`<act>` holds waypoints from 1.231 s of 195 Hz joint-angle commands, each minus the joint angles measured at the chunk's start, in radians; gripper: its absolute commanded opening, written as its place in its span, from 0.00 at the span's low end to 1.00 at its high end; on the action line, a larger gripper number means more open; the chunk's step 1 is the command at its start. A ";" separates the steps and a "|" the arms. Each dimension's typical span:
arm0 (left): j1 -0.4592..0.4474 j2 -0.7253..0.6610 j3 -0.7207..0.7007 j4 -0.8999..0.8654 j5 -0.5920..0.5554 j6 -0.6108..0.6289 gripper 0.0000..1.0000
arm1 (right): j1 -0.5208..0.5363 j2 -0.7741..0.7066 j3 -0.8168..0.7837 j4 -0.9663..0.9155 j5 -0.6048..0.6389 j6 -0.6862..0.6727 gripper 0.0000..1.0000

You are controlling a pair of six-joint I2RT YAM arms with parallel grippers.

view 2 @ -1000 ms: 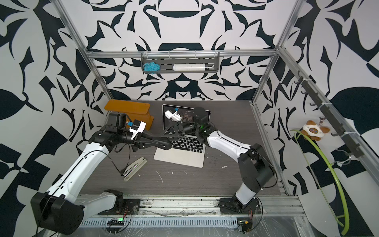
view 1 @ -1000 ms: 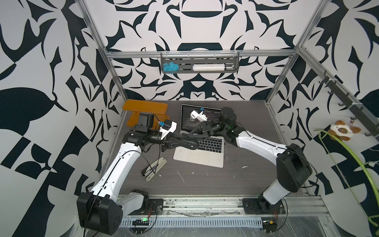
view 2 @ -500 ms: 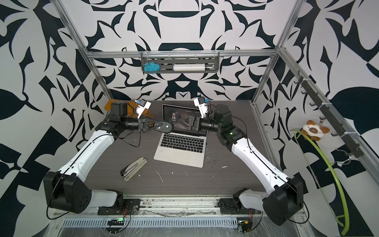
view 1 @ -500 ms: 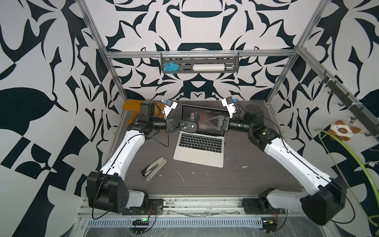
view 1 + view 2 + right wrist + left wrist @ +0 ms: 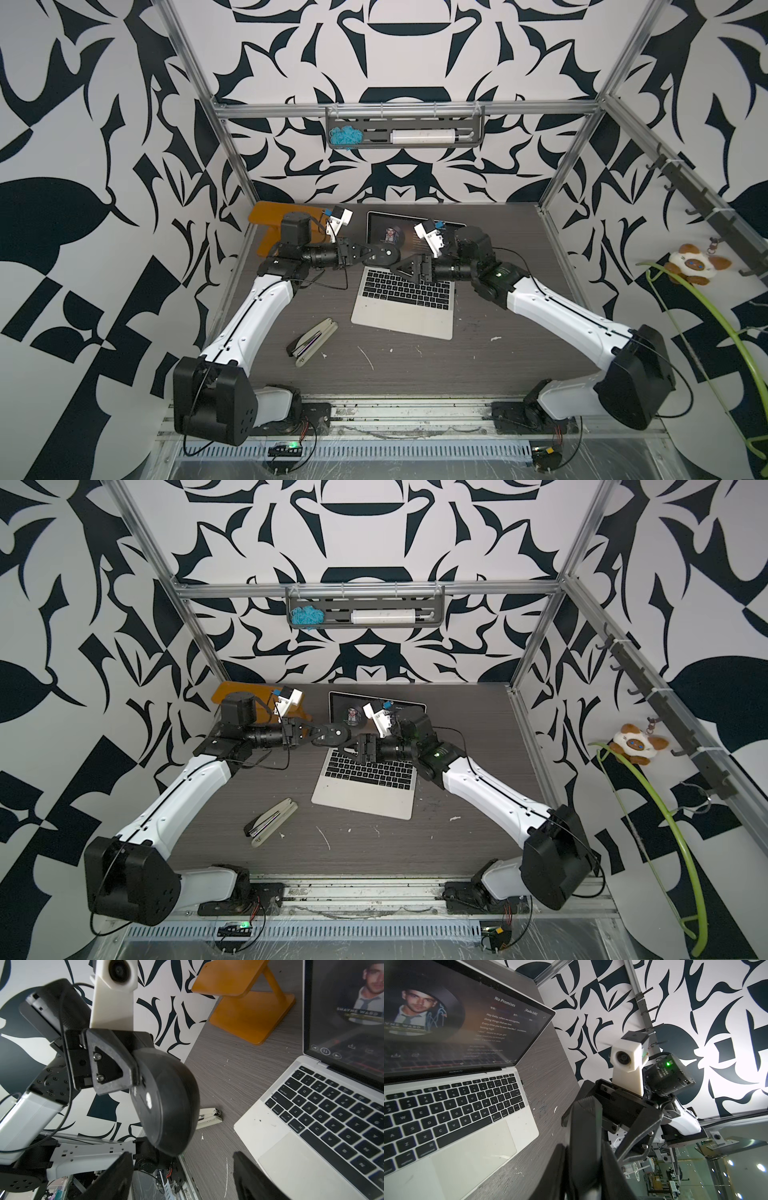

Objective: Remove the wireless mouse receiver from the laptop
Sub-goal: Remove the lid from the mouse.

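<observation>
While the left gripper (image 5: 373, 257) is closed narrowly on a black mouse (image 5: 166, 1105) and holds it in the air, the right gripper (image 5: 400, 269) stands wide, with nothing between its fingers (image 5: 116, 1176). The two face each other almost tip to tip, and the mouse hangs just in front of the right gripper's fingertips. Directly below the right gripper is the keyboard of the open laptop (image 5: 403, 318), whose lit screen stands behind both grippers. The receiver (image 5: 521, 1082) shows only as a tiny dark stub at the laptop's side edge near the hinge, on the right arm's side and apart from both grippers. It is too small to make out further. A stapler (image 5: 311, 341) lies on the table (image 5: 498, 357), back toward the left arm's base. An orange stand (image 5: 249, 1016) sits behind the left wrist.
</observation>
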 commanded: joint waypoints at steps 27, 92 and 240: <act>-0.001 -0.023 -0.019 0.044 0.066 -0.030 0.00 | 0.010 0.027 0.012 0.293 -0.121 0.163 0.78; -0.002 -0.023 -0.032 0.070 0.098 -0.063 0.00 | 0.018 0.072 0.038 0.290 -0.125 0.166 0.62; -0.001 -0.007 -0.011 0.067 0.169 -0.085 0.00 | 0.010 0.089 0.030 0.331 -0.169 0.185 0.35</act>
